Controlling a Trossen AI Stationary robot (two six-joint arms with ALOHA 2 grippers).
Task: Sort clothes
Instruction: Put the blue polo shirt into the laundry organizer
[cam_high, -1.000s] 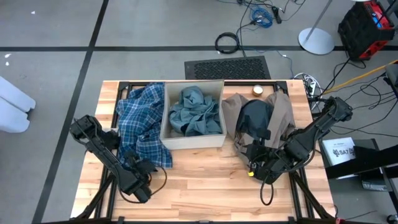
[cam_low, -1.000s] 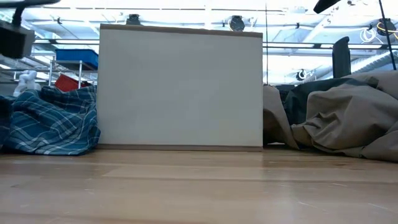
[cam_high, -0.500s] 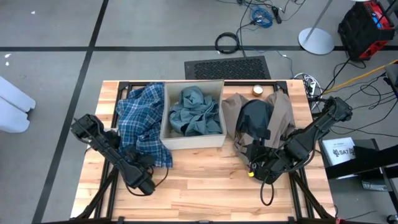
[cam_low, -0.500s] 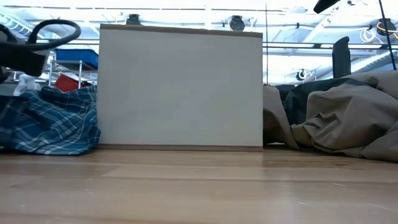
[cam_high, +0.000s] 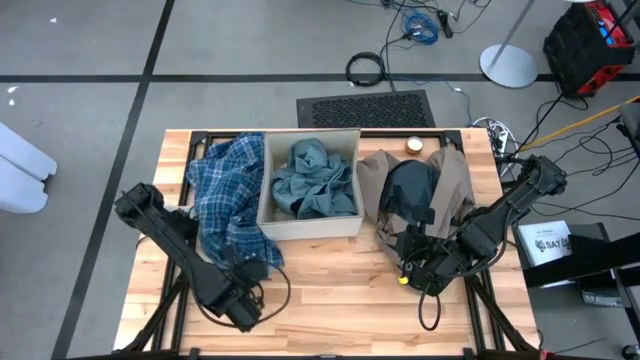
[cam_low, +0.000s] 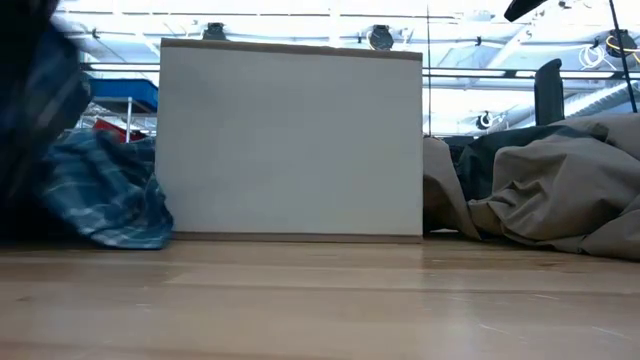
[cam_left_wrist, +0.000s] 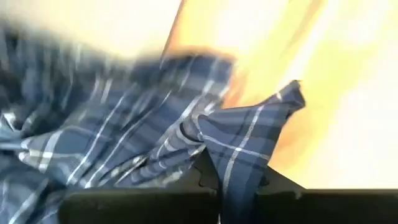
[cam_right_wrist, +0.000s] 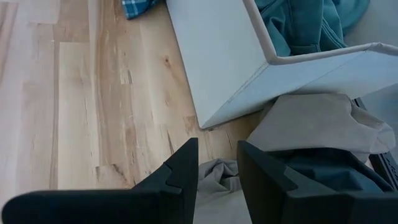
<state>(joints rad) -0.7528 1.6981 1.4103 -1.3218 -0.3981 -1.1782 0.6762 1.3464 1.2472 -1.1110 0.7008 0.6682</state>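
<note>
The blue-white plaid shirt (cam_high: 225, 195) lies heaped on the table left of the tan box (cam_high: 310, 228). My left gripper (cam_high: 252, 272) is shut on the shirt's near edge. A teal piece (cam_high: 312, 180) lies in the box. Right of the box a taupe piece (cam_high: 455, 185) lies heaped, with a dark piece (cam_high: 410, 195) on top of it. My right gripper (cam_right_wrist: 217, 165) hangs over the taupe heap's near edge with its fingers apart. Taupe cloth shows in the gap; I cannot tell whether the fingers touch it. My left gripper pinches a corner of the plaid shirt's near edge (cam_left_wrist: 239, 146) between its two fingers; one layer or several, I cannot tell. The fingers slant down from the table's near side. The pinched part (cam_low: 40, 80) is raised off the table, and the rest trails back onto the heap.
The box (cam_low: 290, 140) stands at the table's middle far side, between the two heaps. A small round thing (cam_high: 414, 145) sits at the far edge. Bare wood (cam_high: 330, 290) stretches along the near half between the two arms.
My left gripper has shut on the plaid shirt's near edge, then risen and drawn right and a little toward the table's near edge. The shirt's near part has been pulled up off the table with it, while the far part has stayed in its heap.
</note>
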